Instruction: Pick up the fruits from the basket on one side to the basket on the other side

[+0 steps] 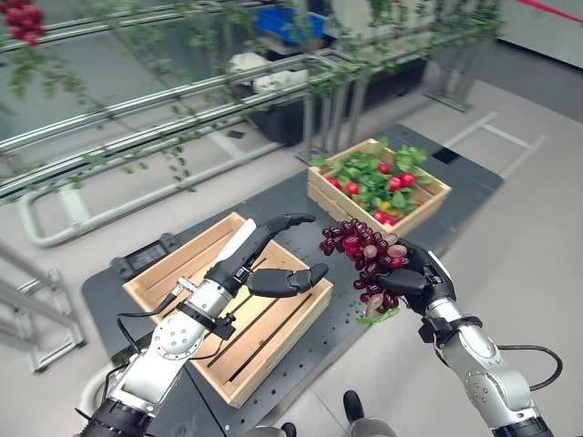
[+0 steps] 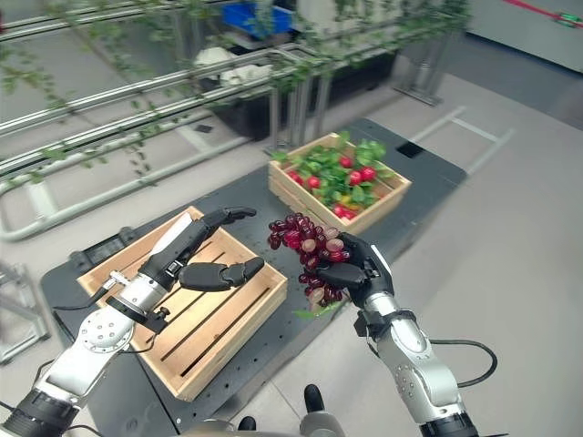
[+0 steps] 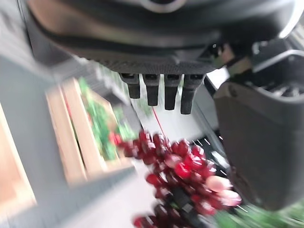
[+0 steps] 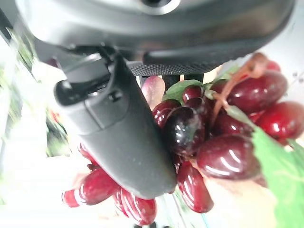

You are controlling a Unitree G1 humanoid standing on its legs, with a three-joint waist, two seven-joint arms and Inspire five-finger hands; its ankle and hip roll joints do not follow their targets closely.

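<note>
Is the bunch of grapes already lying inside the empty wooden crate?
No, the right hand holds the bunch of grapes in the air, between the empty wooden crate and the crate of fruit and leaves.

A dark red grape bunch [image 1: 364,250] is held aloft between an empty slatted basket [image 1: 273,341] and a fruit-filled basket [image 1: 424,202]

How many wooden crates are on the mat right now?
2. One wooden crate sits under the left hand, empty inside; the other crate, farther off, holds leaves and red fruit.
</note>
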